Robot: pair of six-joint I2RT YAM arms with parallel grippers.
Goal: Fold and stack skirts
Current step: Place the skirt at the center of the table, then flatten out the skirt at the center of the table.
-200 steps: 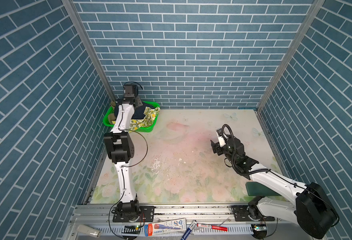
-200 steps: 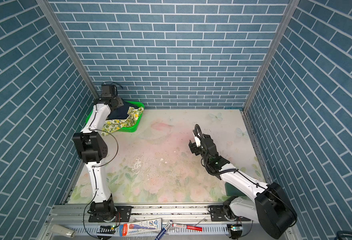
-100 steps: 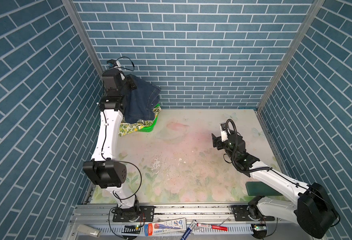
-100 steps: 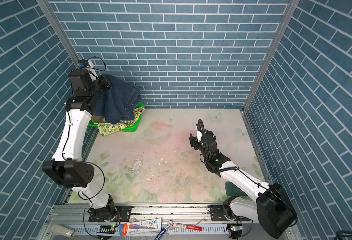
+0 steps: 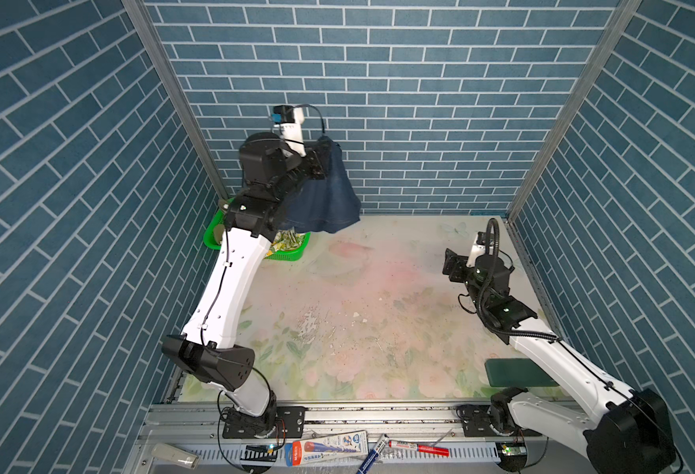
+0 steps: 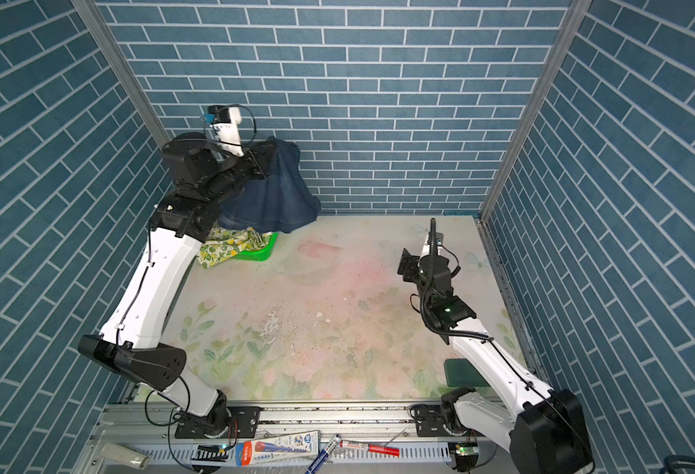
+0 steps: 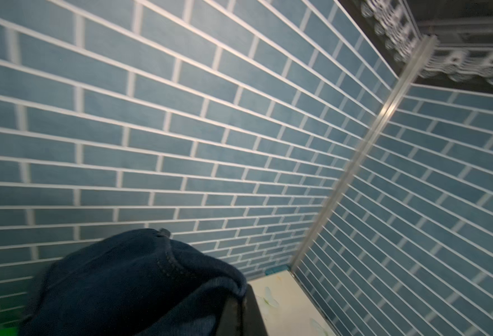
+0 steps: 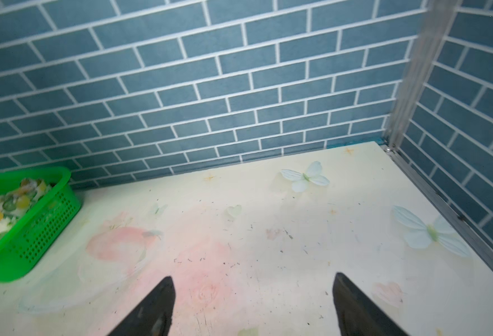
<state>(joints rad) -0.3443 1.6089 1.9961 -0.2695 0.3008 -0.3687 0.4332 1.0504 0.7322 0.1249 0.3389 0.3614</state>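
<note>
Left gripper is raised high near the back wall, jaws pinched tight on the denim skirt. This skirt hangs from the grip in a loose cone, its hem flaring out clear of the table and overhanging the basket's far edge in both top views. In the left wrist view the denim bunches dark over the gripper, with a line of stitching showing; the fingers themselves are partly visible beside the cloth.

Below it, the lemon skirt lies crumpled in the green mesh basket, one part spilling over the rim toward the left arm's side. The basket sits in the table's far left corner, close to the back wall.

Right gripper hovers low over the table's right half, well apart from the basket, jaws spread wide with nothing between them; only the floral tabletop shows in the gap.

A dark green pad lies at the table's near right edge, under the right arm. On the front rail lie a boxed tube, a blue pen and a red marker.
</note>
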